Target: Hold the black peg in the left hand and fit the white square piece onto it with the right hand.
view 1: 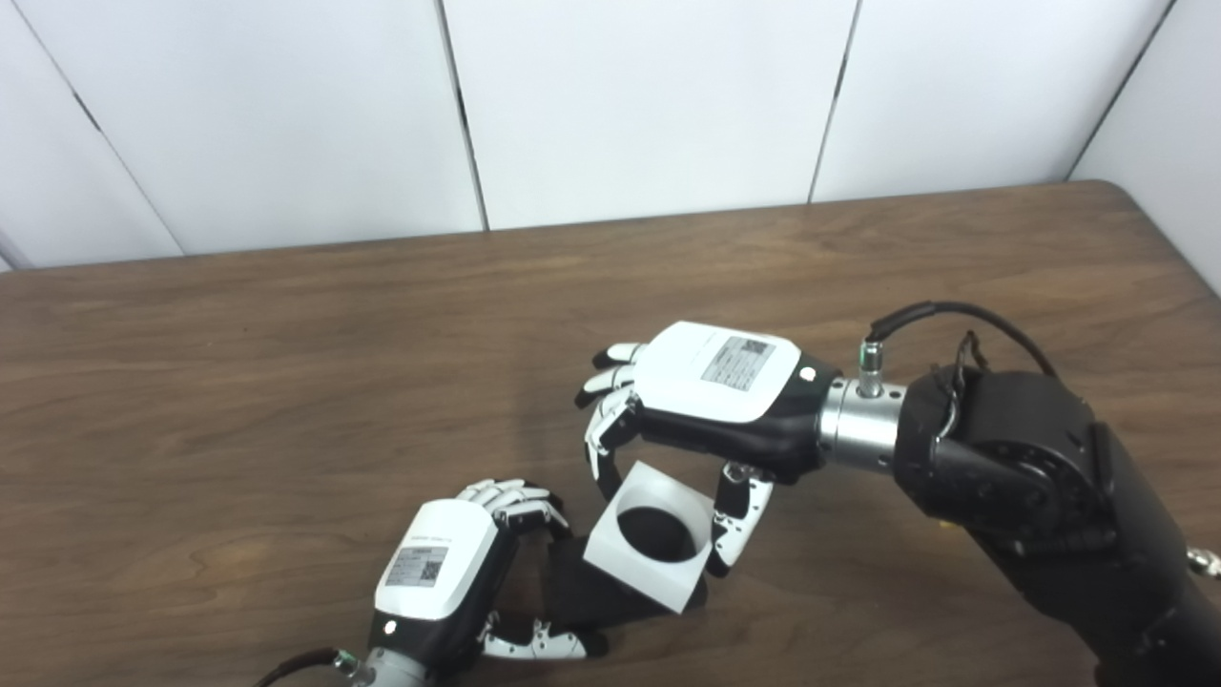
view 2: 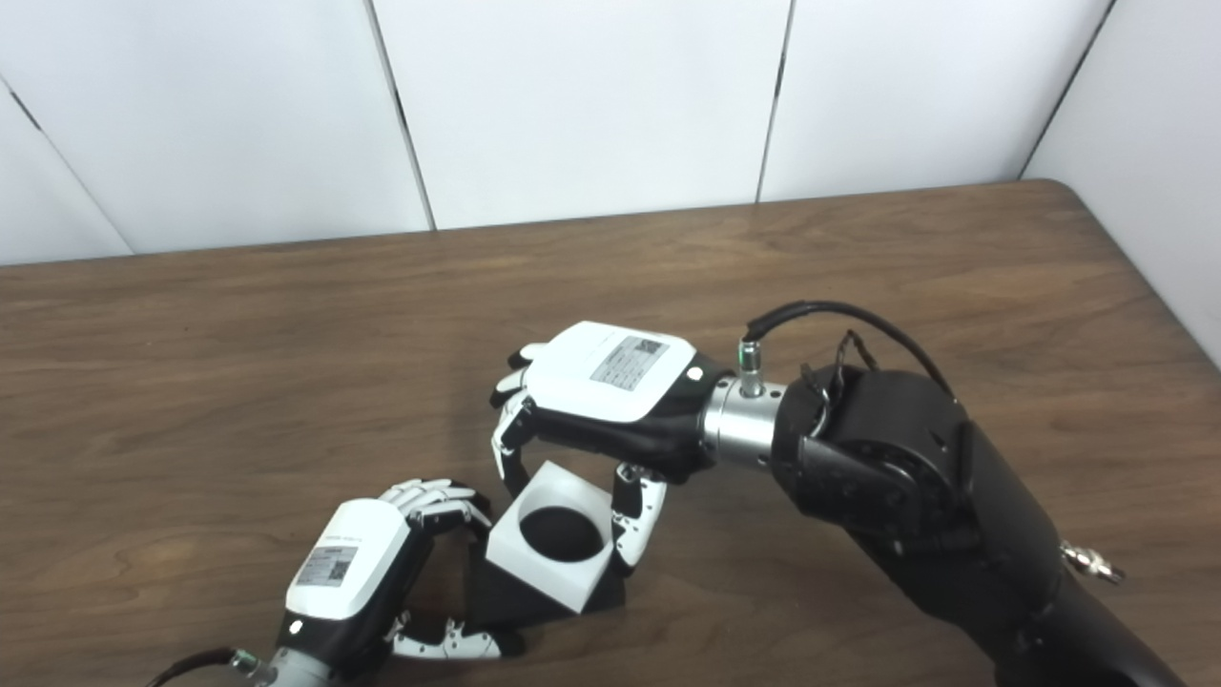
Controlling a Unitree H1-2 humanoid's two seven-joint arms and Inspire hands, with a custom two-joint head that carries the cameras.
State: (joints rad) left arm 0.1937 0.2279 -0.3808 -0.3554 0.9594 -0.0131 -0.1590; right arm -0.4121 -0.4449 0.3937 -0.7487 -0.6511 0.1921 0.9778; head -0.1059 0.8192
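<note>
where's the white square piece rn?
Low centre of both eye views: the white square piece is pinched in the right hand, sitting over the black peg beside the left hand.

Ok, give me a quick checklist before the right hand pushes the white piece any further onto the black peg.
1. Left hand holds the black peg: ok, its fingers wrap the peg.
2. Right hand holds the white square piece: ok, gripped on opposite sides.
3. Piece's round hole faces up toward the camera: ok.
4. Peg seated in the hole: cannot tell, the piece hides the joint.
5. Piece square to the peg: cannot tell, it looks tilted.
6. Table near the hands free of obstacles: ok.
</note>
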